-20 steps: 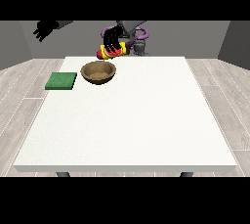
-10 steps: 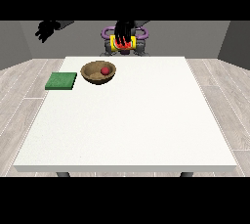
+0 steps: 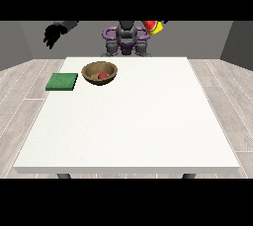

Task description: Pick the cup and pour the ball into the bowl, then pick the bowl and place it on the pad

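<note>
A brown bowl (image 3: 100, 71) stands on the white table (image 3: 128, 121) near its far left, and a red ball (image 3: 102, 75) lies inside it. Left of the bowl a green pad (image 3: 62, 81) lies flat. The yellow and red cup (image 3: 153, 26) hangs tilted in the air at the picture's top, right of the robot's head. It is held by the hand at the view's right (image 3: 163, 22), of which only a dark sliver shows. The hand at the view's left (image 3: 52, 35) is raised beyond the table's far left corner, fingers relaxed, holding nothing.
The robot's torso (image 3: 126, 40) stands behind the table's far edge. Bowl and pad sit close together, with a small gap between them. Wooden floor surrounds the table.
The ball has landed in the bowl. The hand at the view's right has carried the cup from above the bowl up and to the right. The other hand has barely moved.
</note>
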`<state>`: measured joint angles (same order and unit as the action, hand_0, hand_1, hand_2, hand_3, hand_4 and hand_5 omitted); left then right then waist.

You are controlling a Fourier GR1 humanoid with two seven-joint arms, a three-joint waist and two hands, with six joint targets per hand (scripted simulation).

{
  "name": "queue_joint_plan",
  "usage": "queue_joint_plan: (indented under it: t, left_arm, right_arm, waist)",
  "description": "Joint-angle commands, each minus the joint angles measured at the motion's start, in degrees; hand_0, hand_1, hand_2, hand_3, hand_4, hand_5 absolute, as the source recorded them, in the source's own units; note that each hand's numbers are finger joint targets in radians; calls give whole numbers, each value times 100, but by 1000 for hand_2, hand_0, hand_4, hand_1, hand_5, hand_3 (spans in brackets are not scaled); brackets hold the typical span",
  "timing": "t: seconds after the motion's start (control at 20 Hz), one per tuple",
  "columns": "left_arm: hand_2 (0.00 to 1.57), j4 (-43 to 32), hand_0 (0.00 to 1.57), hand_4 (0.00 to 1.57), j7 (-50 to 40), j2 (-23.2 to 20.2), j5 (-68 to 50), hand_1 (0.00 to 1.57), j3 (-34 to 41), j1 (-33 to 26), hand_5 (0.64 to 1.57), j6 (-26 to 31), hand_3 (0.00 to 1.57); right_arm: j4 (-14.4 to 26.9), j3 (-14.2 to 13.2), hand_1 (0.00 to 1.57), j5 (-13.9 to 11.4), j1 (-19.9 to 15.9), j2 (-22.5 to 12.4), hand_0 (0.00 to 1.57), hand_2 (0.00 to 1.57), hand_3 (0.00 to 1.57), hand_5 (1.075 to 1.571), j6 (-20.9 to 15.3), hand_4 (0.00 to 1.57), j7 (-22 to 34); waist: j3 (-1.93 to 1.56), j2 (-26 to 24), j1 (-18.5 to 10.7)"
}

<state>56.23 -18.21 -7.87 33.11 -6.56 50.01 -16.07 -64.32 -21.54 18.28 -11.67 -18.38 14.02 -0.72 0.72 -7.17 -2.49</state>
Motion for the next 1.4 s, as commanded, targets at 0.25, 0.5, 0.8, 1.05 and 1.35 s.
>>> queue_joint_plan:
  t: [0.25, 0.5, 0.8, 1.05, 1.35]
  left_arm:
    - [0, 628, 0, 1057, 1073, -916, -3183, 0, 2220, -176, 1566, 2082, 0]
    - [0, 511, 0, 1050, 912, -1581, -3875, 0, 2703, -205, 1559, 3027, 0]
    - [0, 812, 0, 977, 880, -1895, -4135, 0, 2822, -510, 1553, 3227, 0]
    - [0, 1142, 0, 1011, 605, -1993, -4455, 0, 2916, -789, 1535, 3271, 0]
    - [0, 1277, 0, 1019, 1109, -2248, -4581, 0, 3096, -1217, 1533, 3454, 0]
  right_arm:
    - [172, 51, 0, -122, 331, 619, 0, 0, 0, 1566, -381, 719, -467]
    - [382, 197, 0, -354, 209, 1113, 0, 0, 0, 1566, -822, 735, -988]
    - [1321, 203, 0, -385, -321, 1105, 0, 0, 0, 1560, -683, 646, -1663]
    - [2072, 239, 0, -461, -393, 1033, 0, 0, 0, 1560, -525, 565, -2053]
    - [2542, 324, 0, -565, -675, 1065, 0, 0, 0, 1552, -513, 509, -2604]
  waist:
    - [-59, 501, -571]
    - [-71, 792, -735]
    - [-76, 1156, -600]
    - [-77, 1118, -510]
    - [-75, 1457, -443]
